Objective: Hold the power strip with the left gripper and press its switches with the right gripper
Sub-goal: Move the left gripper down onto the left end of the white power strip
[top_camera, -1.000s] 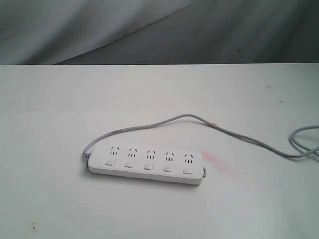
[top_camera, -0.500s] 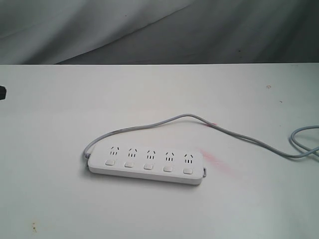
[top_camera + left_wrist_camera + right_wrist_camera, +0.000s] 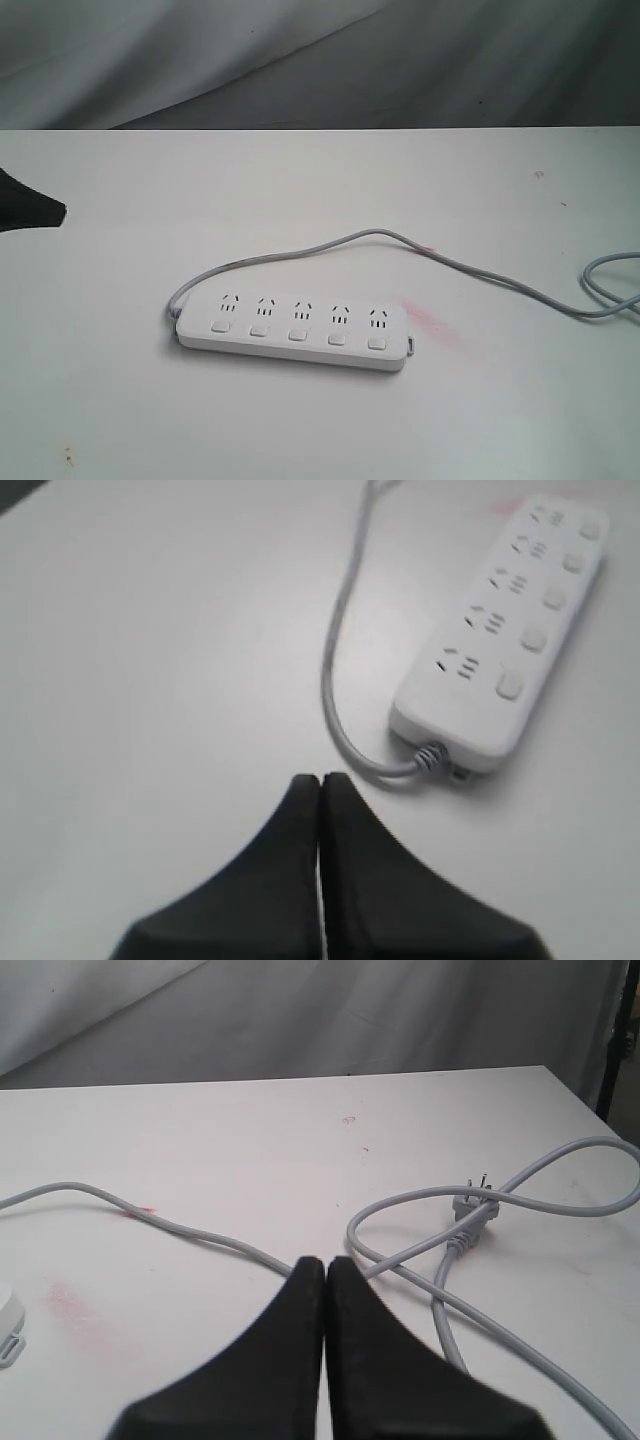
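Five switches (image 3: pixel 297 335) run in a row along the near edge of the strip (image 3: pixel 292 322), one below each socket group. The strip lies flat on the white table (image 3: pixel 150 420), a little below the middle of the exterior view, with its length running left to right and nothing touching it. A thin grey cord (image 3: pixel 330 243) leaves its left end, bends round behind it, arches toward the right and runs off at the right edge. A faint pink smear (image 3: pixel 422 318) marks the table just beside the strip's right end.

The left gripper (image 3: pixel 60 211) pokes in from the left edge of the exterior view as a dark pointed tip, well apart from the strip. From its own wrist camera I can see its two black fingers (image 3: pixel 345 810) clenched flat against each other with nothing between them. They point toward the end of the strip where the cord comes out, near it but clear of it.

The right gripper (image 3: pixel 325 1260) does not show in the exterior view. Its wrist camera shows its jaws likewise pressed together and empty, over the stretch of table where the cord crosses itself in a loose loop. The cord ends there in a grey plug (image 3: pixel 476 1206) lying on the table. Only the strip's right end corner shows at the edge of that picture.
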Action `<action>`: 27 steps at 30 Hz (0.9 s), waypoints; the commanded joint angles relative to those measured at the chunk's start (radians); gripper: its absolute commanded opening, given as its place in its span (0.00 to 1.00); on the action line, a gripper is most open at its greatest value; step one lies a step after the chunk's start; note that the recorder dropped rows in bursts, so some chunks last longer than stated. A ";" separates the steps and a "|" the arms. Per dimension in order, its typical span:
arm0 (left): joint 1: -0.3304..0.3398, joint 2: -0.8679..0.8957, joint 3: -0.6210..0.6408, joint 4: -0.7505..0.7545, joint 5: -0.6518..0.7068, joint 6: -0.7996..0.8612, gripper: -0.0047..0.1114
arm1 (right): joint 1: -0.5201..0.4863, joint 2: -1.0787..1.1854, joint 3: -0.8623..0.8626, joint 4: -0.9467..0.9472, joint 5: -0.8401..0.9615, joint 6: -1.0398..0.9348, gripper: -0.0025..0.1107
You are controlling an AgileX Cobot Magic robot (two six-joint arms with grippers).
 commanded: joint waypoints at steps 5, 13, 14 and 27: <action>-0.234 0.054 -0.160 0.332 0.006 0.007 0.04 | -0.009 -0.006 0.004 0.000 -0.008 0.004 0.02; -0.406 0.090 -0.163 0.369 0.006 0.007 0.32 | -0.009 -0.006 0.004 0.000 -0.008 0.004 0.02; -0.409 0.094 -0.163 0.355 0.006 0.007 0.44 | -0.009 -0.006 0.004 0.000 -0.008 0.004 0.02; -0.409 0.229 -0.163 0.250 0.006 0.007 0.94 | -0.009 -0.006 0.004 0.000 -0.008 0.004 0.02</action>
